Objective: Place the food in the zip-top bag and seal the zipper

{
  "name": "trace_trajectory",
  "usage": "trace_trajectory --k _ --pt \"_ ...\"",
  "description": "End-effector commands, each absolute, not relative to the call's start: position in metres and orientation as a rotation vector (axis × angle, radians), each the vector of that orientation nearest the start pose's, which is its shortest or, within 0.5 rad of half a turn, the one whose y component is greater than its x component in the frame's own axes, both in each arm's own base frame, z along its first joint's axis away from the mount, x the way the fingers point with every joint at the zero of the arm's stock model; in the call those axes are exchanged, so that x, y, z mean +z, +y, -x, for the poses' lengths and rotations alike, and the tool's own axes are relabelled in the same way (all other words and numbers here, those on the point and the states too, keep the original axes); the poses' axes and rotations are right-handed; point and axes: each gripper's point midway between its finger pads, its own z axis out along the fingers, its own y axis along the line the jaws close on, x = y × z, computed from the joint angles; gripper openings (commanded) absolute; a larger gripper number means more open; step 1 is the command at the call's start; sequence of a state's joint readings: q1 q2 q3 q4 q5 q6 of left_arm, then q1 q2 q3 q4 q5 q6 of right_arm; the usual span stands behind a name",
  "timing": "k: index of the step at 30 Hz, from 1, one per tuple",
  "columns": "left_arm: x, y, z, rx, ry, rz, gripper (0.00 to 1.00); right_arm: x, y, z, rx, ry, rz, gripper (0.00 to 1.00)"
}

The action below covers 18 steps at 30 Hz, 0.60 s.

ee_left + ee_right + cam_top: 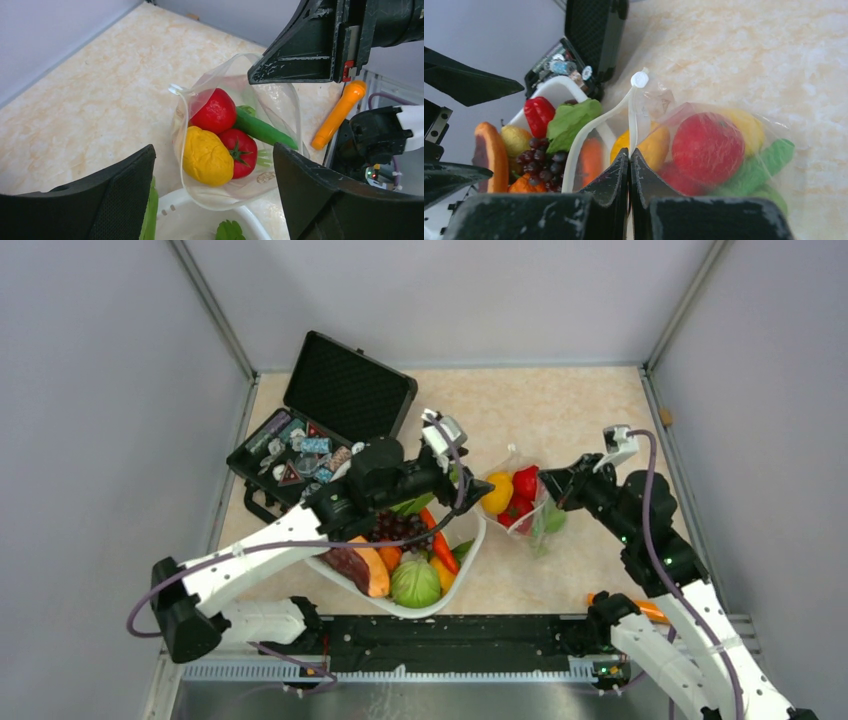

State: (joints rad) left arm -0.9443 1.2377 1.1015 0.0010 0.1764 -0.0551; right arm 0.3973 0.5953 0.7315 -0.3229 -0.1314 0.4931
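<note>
Progress: filling is judged largely done; sealing is not yet begun.
Bag: a clear, crinkly plastic zip-top bag (532,512) is lying right of the table's centre, just beside the white oval plastic basket (458,587), with its mouth gaping.
Food in bag: a glossy yellow toy lemon (206,156), two round red toy tomatoes (216,111) and a long green toy pod (262,131) are seen inside, pressed together.
Zipper: the thin clear zipper strip (629,120) is seen unpressed, running up from the right gripper's tips along the mouth edge.
Right gripper (629,155): clenched on the zip-top bag's mouth edge at the strip.
Left gripper (470,486): released, jaws spread wide, nothing held; it is poised above the open mouth.
Basket: other toy produce is seen inside it, by the table's near edge.
Orange piece: an elongated orange plastic piece (337,115) is lying at the near right edge; whether it belongs in the bag cannot be told.
Left to do: the mouth is to be closed and the strip pressed shut along its length.
</note>
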Motion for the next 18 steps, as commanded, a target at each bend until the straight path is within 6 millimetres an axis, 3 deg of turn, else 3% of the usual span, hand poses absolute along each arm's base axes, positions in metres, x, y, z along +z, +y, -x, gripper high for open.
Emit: trace_trajectory --k 1,3,5,9,11,13,16,18 --pt "0.371 -0.323 -0.216 -0.847 1.396 -0.730 0.93 0.377 0.144 -0.210 0.835 1.469 0.118 0.00" --pt "0.372 -0.307 -0.216 -0.802 1.392 -0.686 0.94 0.384 0.128 -0.213 0.797 1.413 0.021 0.00" --pt "0.360 -0.299 -0.214 -0.761 1.417 -0.720 0.93 0.371 0.117 -0.221 0.765 1.412 -0.068 0.00" --pt "0.322 -0.297 -0.210 -0.708 1.550 -0.841 0.98 0.302 0.122 -0.247 0.608 1.743 -0.028 0.00" --pt "0.308 -0.296 -0.205 -0.718 1.598 -0.867 0.98 0.281 0.116 -0.256 0.504 1.900 -0.042 0.00" --pt "0.300 -0.294 -0.201 -0.724 1.610 -0.871 0.97 0.291 0.126 -0.257 0.540 1.901 0.019 0.00" --pt "0.297 -0.289 -0.201 -0.738 1.617 -0.822 0.99 0.331 0.155 -0.239 0.766 1.698 0.147 0.00" --pt "0.296 -0.287 -0.201 -0.725 1.622 -0.819 0.99 0.347 0.156 -0.234 0.817 1.597 0.134 0.00"
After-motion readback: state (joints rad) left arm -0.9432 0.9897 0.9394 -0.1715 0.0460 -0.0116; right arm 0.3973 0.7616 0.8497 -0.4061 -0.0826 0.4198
